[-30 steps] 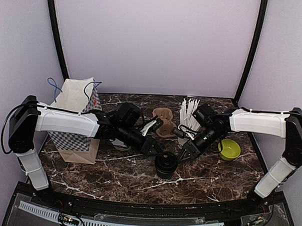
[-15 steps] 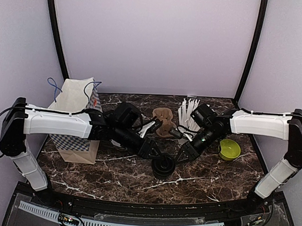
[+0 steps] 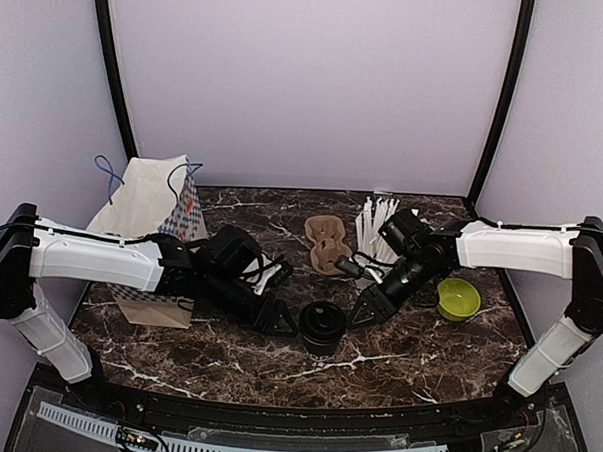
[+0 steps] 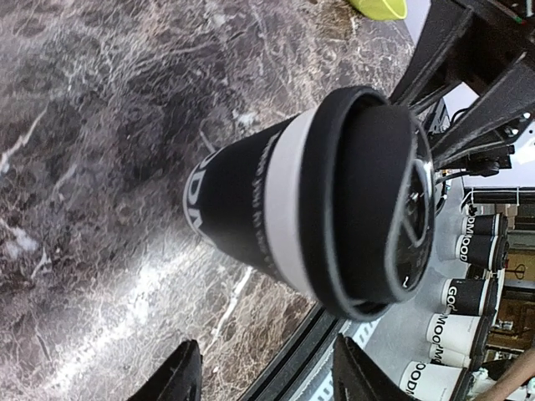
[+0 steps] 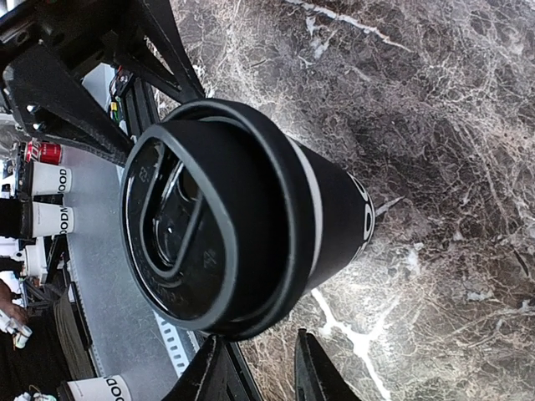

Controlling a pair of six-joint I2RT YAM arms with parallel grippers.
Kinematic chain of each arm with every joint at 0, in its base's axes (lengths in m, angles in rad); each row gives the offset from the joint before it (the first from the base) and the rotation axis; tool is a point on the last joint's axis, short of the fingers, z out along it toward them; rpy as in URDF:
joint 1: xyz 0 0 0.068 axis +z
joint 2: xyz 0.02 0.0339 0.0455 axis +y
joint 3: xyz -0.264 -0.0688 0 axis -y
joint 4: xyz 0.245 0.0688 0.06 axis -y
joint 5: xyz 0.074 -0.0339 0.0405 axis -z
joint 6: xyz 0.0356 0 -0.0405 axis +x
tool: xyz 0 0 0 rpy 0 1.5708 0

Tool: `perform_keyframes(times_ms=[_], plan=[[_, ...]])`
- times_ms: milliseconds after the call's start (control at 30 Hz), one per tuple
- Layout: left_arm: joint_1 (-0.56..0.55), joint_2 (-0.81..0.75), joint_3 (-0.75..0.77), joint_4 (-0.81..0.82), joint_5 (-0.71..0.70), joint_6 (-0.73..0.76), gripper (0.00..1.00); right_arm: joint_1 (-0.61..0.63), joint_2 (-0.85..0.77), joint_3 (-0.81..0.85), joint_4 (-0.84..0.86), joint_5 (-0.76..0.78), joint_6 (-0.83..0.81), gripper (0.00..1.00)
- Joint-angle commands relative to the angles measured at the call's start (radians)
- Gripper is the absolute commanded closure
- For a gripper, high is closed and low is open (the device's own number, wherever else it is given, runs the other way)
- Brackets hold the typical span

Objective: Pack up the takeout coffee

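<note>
We see cup [image 3: 322,327] upright between left gripper [image 3: 281,320] and right gripper [image 3: 359,314], equally near; both jaws parted, empty.

A lab test booth: plain lilac walls [image 3: 308,86] enclosing a marble-look table [image 3: 226,353].

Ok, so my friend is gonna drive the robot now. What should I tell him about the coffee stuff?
The left gripper is open and empty, just left of the black cup.
The right gripper is open and empty, just right of that cup.
The cup stands upright on the table with its lid on. From the left wrist view, the lid looks a bit crooked.
Only one coffee cup is on the table.
Done: the lid is on.
Left: check the lid, then pack the cup, probably into the brown cup carrier or the paper bag. Nothing is packed yet.
</note>
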State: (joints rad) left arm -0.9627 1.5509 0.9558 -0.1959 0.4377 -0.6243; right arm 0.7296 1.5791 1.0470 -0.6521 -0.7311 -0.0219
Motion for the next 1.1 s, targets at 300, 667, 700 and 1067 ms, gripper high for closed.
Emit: perform_keyframes(times_ms=[300, 667, 700, 1067], plan=[[0.027, -0.030, -0.030, 0.134, 0.045, -0.090, 0.49, 0.005, 0.001, 0.024, -0.001, -0.005, -0.014, 0.65], [0.066, 0.005, -0.063, 0.281, 0.127, -0.172, 0.64, 0.004, 0.021, 0.037, -0.004, -0.016, -0.018, 0.66], [0.066, 0.009, -0.059, 0.286, 0.128, -0.173, 0.65, 0.005, 0.022, 0.037, -0.005, -0.017, -0.018, 0.66], [0.072, 0.072, -0.059, 0.273, 0.156, -0.173, 0.68, 0.002, 0.064, 0.057, -0.012, -0.010, -0.017, 0.66]])
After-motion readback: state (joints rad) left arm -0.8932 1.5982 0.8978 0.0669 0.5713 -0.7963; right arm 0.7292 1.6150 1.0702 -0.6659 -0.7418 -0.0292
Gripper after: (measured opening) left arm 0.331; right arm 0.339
